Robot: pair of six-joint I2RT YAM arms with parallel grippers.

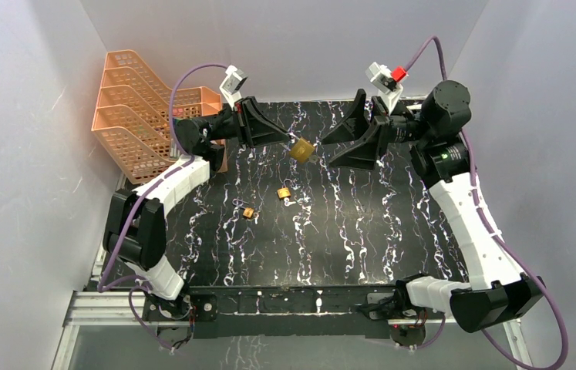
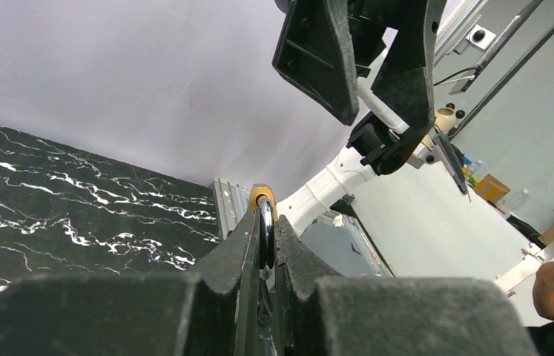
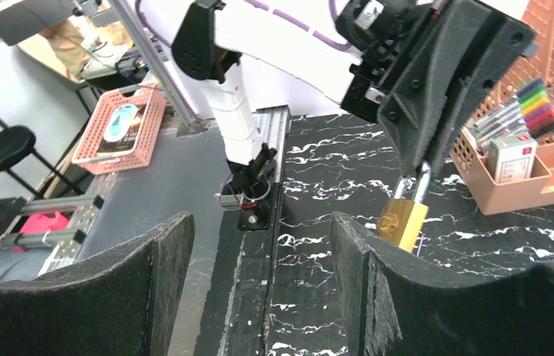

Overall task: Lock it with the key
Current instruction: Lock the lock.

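Near edge: both bases on the rail, left arm (image 1: pixel 157 189) at the near-left corner, right arm (image 1: pixel 466 216) at the near-right. Each arm rises, then folds inward near the far edge of the table (image 1: pixel 362 231), so the two wrists face each other, forearms approx. level.

Left gripper (image 1: pixel 291 140) points right. Right gripper (image 1: pixel 327 154) points left, near it but not touching.

Padlock (image 1: pixel 301 149): brass body, held off the tabletop betw. the two tools. It hangs tilted from the left gripper's tips, closer to the far edge than the near one.

Left wrist view: fingers (image 2: pixel 238 245) pressed together on the lock's steel shackle, brass body poking out beyond the tips.

Right wrist view: the lock dangles below the left tool, ahead and to the right of the right gripper's gap.

Right gripper: jaws spread wide, nothing betw. them, touching nothing.

Loose on the tabletop, approx. mid-table and somewhat left: a brass piece w/ a metal loop (image 1: pixel 284 193) and a smaller brass piece (image 1: pixel 248 212), both well apart from the tools. Which one carries the key cannot be told.

Far-left corner: stacked orange racks (image 1: pixel 134 116).
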